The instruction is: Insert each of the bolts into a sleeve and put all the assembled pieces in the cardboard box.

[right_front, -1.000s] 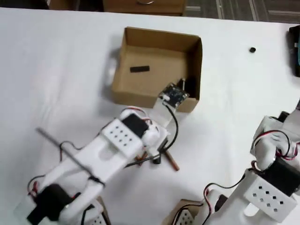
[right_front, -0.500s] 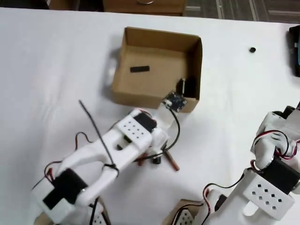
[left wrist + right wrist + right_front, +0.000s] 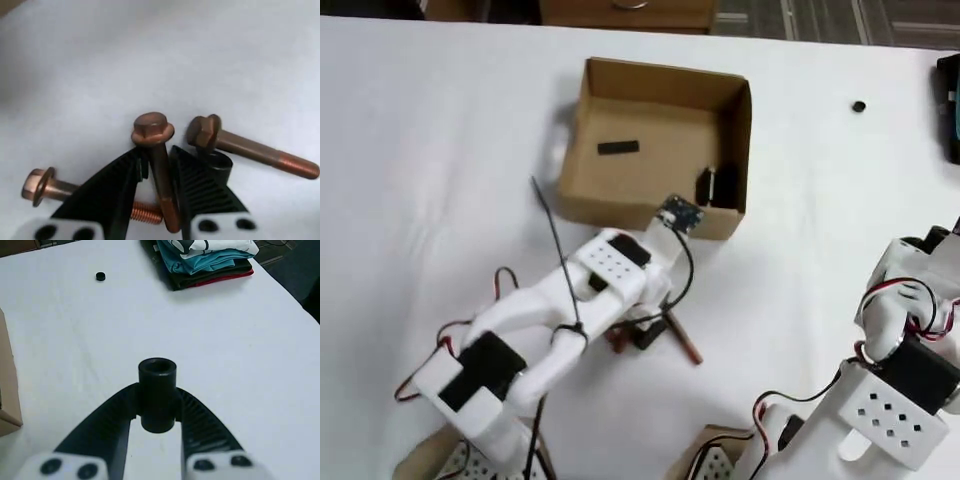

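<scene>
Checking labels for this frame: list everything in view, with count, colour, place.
brown cardboard box: 1, brown, far side of table.
black pieces: 2, black, inside box; flat one, chunky one against its right wall.
copper hex-head bolts: 3, copper; one in left claw, two on table beside it.
black cylindrical sleeve: 1, black, in right claw.
small black disc: 1, black, table, right of box.
folded clothes stack: 1, mixed colours, near table's corner.
white table: 1, white.
left claw: shut on bolt.
right claw: shut on sleeve.
</scene>
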{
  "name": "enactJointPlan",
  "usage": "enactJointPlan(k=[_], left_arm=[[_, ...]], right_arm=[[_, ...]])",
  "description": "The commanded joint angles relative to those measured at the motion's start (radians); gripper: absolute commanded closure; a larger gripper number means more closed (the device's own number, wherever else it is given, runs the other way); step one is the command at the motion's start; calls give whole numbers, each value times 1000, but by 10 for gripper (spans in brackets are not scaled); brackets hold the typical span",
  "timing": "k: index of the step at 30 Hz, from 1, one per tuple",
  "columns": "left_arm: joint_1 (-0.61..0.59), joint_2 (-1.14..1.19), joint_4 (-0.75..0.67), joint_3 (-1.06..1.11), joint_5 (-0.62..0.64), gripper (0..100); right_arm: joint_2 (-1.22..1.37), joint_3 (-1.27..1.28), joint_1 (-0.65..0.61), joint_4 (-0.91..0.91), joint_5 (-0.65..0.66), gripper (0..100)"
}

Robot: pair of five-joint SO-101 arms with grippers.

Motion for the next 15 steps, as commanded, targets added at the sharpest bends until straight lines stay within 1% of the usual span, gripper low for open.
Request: enactJointPlan(k=[1, 8, 10, 13, 15], left_arm=[[-21, 37, -28, -16, 0, 906], [-17, 40, -25, -18, -3, 915], [-17, 40, -26, -18, -3, 988], [-20, 37, -25, -25, -3, 981], [-23, 26, 9, -59, -3, 977]], right_arm=[[-30, -9, 8, -22, 12, 979], [-31, -9, 2, -22, 8, 979], [-33, -8, 1, -19, 8, 979], [-38, -8, -18, -16, 8, 979], [-39, -8, -36, -16, 8, 979]])
